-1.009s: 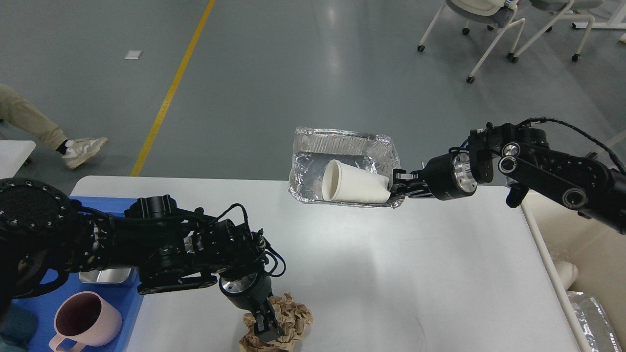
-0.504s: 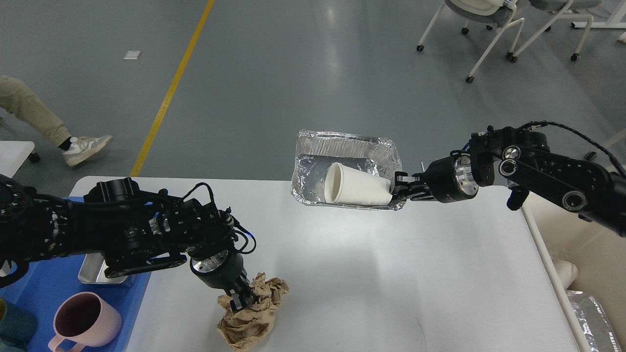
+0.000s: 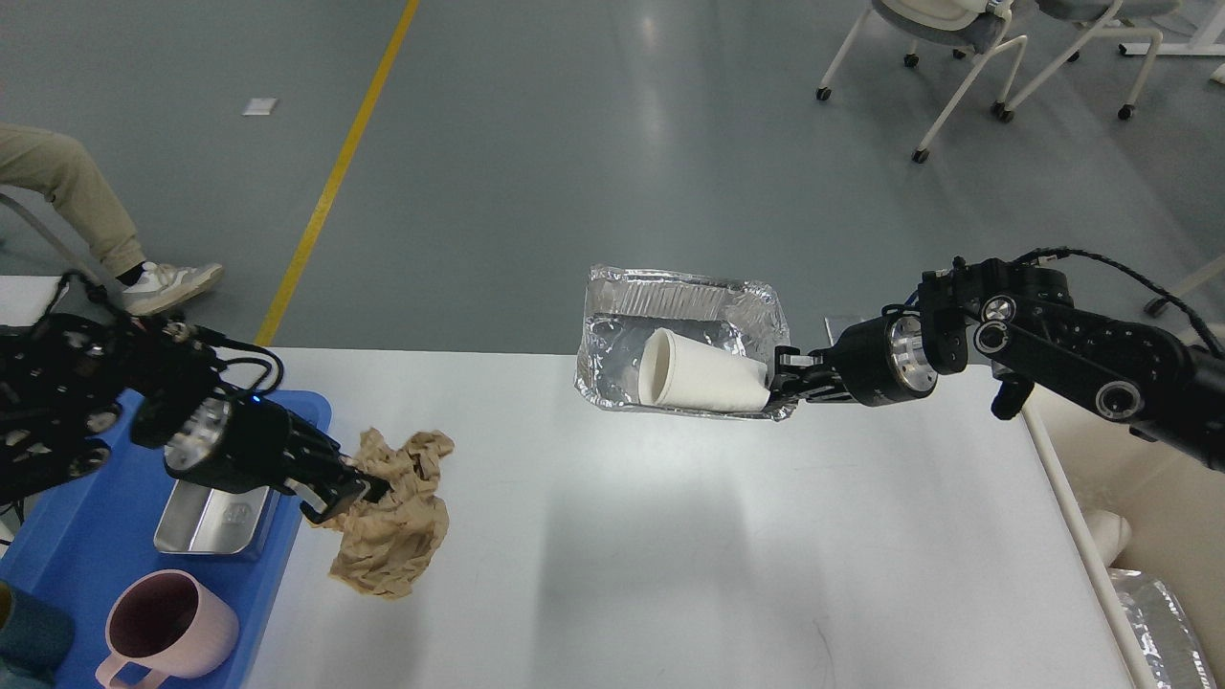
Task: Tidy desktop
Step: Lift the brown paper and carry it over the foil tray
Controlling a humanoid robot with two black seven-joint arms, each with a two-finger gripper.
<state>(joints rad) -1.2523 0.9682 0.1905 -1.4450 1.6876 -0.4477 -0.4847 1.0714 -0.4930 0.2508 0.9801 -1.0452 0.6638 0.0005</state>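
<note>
A: Left gripper (image 3: pixel 345 493), state?

B: Clamped on the crumpled brown paper (image 3: pixel 392 522). The fingers pinch its left side and the wad hangs off them, spread out over the desktop (image 3: pixel 670 536), just right of the blue tray (image 3: pixel 57 565). Can't tell if the bottom of the paper touches the surface or floats just above it.

A: Right gripper (image 3: pixel 787 378)?

B: Closed on the right rim of the foil container (image 3: pixel 684 349). The container is tilted, its open side facing the camera, held at the far edge of the desktop with part of it over the grey floor (image 3: pixel 574 144). Its shadow falls on the white top below.

A: Anything inside the foil?

B: A white paper cup (image 3: pixel 703 373) lying on its side, mouth pointing left, base toward the right gripper.

A: Desktop itself?

B: White, rounded corners, fills the lower middle of the view, between the blue tray on the left and the cream bin (image 3: pixel 1148 517) on the right.

A: Tray contents?

B: A small metal tin (image 3: pixel 215 522) near its right edge, a pink mug (image 3: pixel 167 627) in front, handle at lower left. A dark teal thing at the bottom-left corner, mostly cut off, can't identify it.

A: Background?

B: Yellow floor line (image 3: pixel 335 172), white chairs (image 3: pixel 967 48) on castors top right, a person's leg and sneaker (image 3: pixel 167 282) at left.
</note>
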